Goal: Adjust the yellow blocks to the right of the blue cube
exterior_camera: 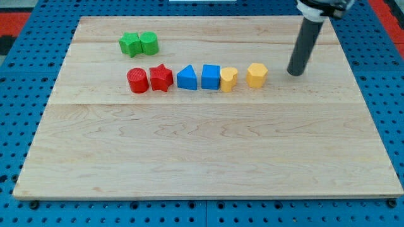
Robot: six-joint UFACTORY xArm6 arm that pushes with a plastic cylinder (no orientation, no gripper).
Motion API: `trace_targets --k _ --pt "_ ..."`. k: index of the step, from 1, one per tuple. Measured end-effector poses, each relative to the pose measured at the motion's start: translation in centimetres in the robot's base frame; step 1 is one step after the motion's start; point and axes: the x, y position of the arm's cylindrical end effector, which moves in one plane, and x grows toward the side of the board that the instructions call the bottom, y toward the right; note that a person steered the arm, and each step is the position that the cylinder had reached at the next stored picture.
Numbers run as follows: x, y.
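A blue cube (211, 76) stands in a row of blocks across the upper middle of the wooden board (208, 151). A yellow heart-shaped block (228, 79) touches the cube's right side. A yellow hexagonal block (256, 75) stands a little further right, apart from the heart. My tip (294, 72) rests on the board to the right of the yellow hexagon, with a clear gap between them. The dark rod rises from it toward the view's top right.
Left of the blue cube in the same row are a blue triangular block (186, 78), a red star (161, 78) and a red cylinder (137, 81). Two green blocks (139, 44) sit together near the top left. Blue pegboard surrounds the board.
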Motion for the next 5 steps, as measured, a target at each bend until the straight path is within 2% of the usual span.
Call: trace_targets --k 1,3,4,5 --pt "-0.4 -2.5" --pt "2.1 -2.4" --pt "-0.9 -3.1" --pt "-0.4 -5.4"
